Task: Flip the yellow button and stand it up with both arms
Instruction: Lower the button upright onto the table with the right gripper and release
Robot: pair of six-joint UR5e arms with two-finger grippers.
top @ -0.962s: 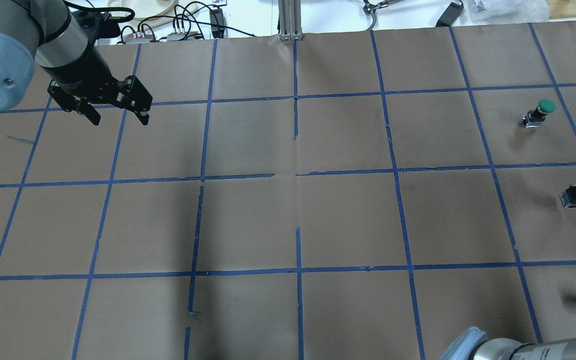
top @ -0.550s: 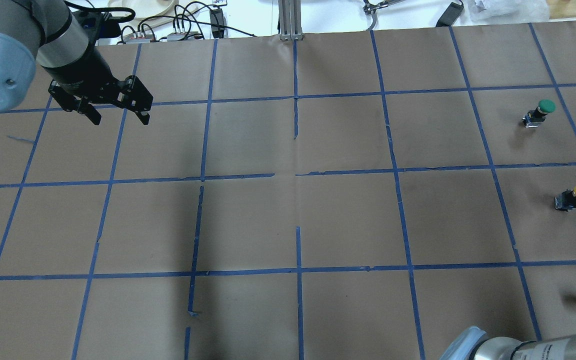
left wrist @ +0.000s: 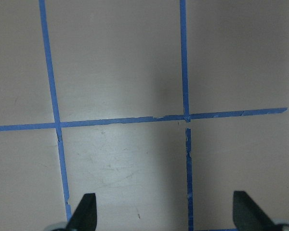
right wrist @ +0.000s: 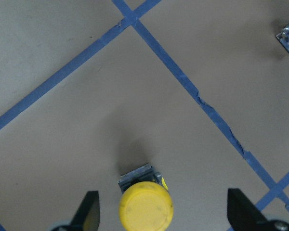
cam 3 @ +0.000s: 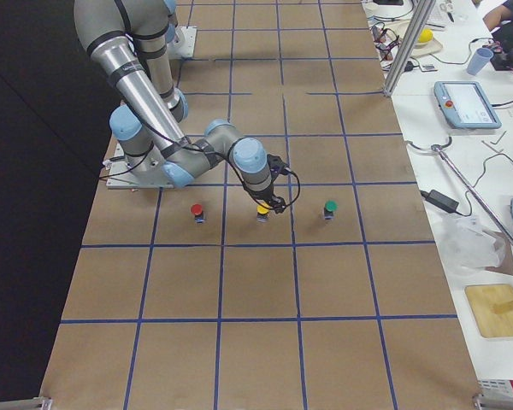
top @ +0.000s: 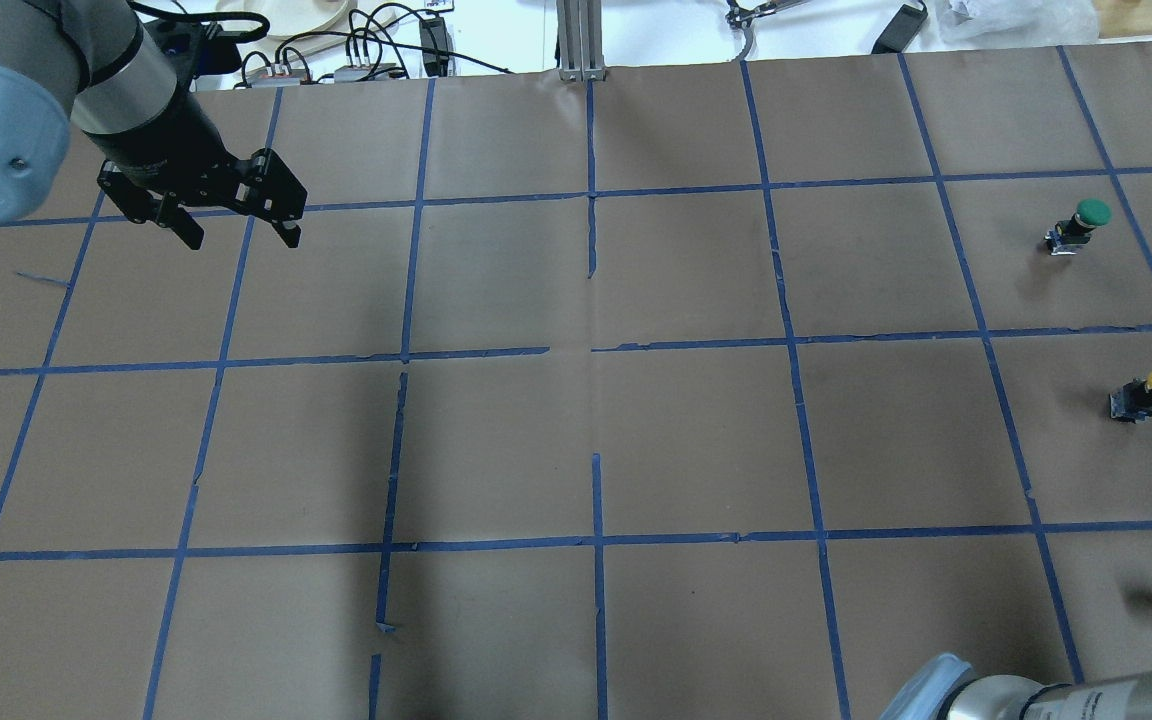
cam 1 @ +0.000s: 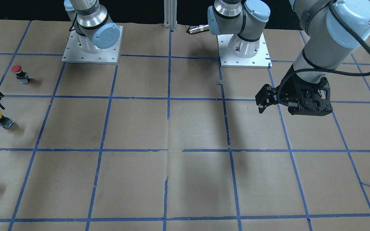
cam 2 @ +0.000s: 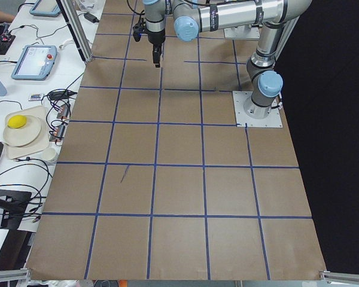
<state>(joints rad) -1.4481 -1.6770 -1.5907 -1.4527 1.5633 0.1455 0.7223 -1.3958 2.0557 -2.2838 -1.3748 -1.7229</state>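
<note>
Right side first. The yellow button (right wrist: 146, 204) is up on its dark body with the cap on top, and in the right wrist view it sits at 6 o'clock of the picture. The right gripper (right wrist: 164, 211) hangs directly above it. Its fingers (right wrist: 89, 211) are spread wide at 7 and 5 o'clock, both clear of the cap, so they're released and hold nothing.

On the overhead view the button is out at 3 o'clock on the counter (top: 696, 440), almost at the edge. A green-capped button (top: 1081, 225) stands at about 2 o'clock, well apart. The front camera picks up a red-capped button (cam 1: 16, 72) on the robot's side of the yellow one, also apart.

Over at 10 o'clock on the overhead, the left gripper (top: 241, 238) hovers above bare paper and blue tape. Its fingers (left wrist: 84, 214) are parted and empty too, a long way from the action.

Where does that leave the job? By the look of it the main work is done, since the button is upright, cap up and unsupported. The cap leans slightly in the overhead view, though that may only be the camera angle. What seems left is for the right arm to lift clear without clipping the cap.
</note>
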